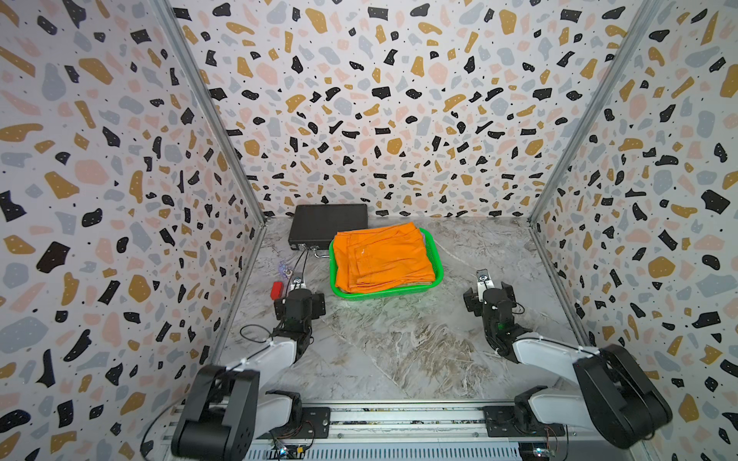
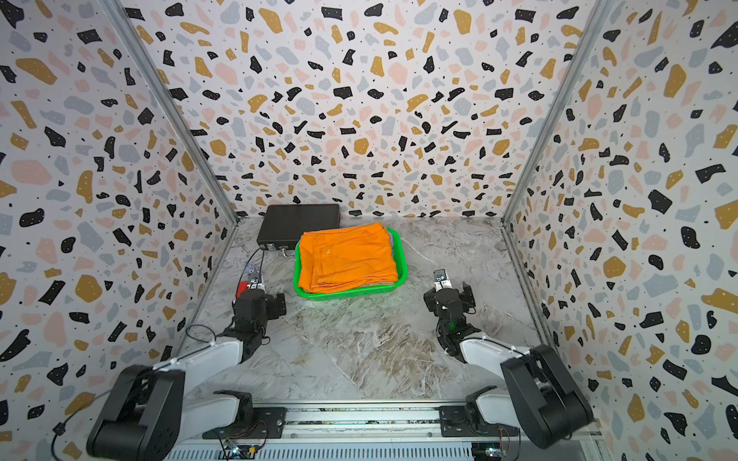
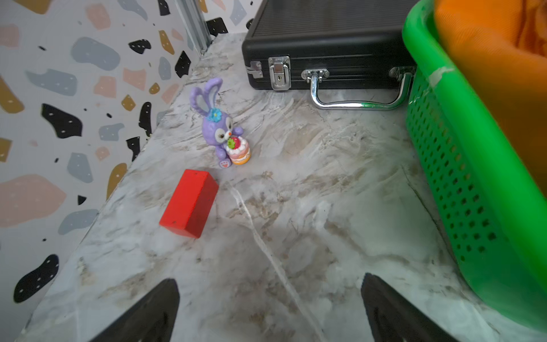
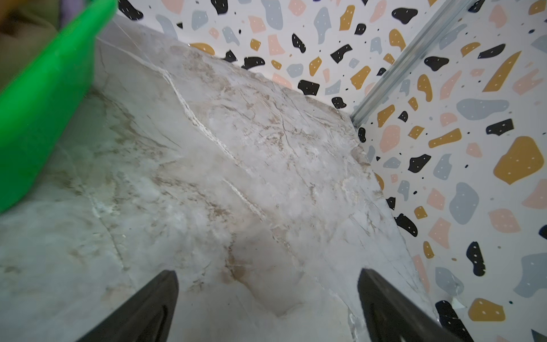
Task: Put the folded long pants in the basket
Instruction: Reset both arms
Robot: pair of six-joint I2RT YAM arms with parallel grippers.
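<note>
Black joints [image 1: 215,403], white links [image 1: 279,351] (thin black cables [image 1: 255,325]).

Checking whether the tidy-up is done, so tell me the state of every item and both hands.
orange pants: folded, on top in the basket
basket: upright, filled
black case: closed, visible latch shut
left hand: open, empty
right hand: open, empty
red block: lying flat
bunny toy: upright

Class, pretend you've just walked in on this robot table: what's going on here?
Nothing is being handled right now. The orange pants lie folded on top of a pile in the green basket, with other cloth peeking out beneath. The left gripper and right gripper are open and empty, one on each side of the basket, above the marble table. A black case, red block and purple bunny toy sit nearby.
</note>
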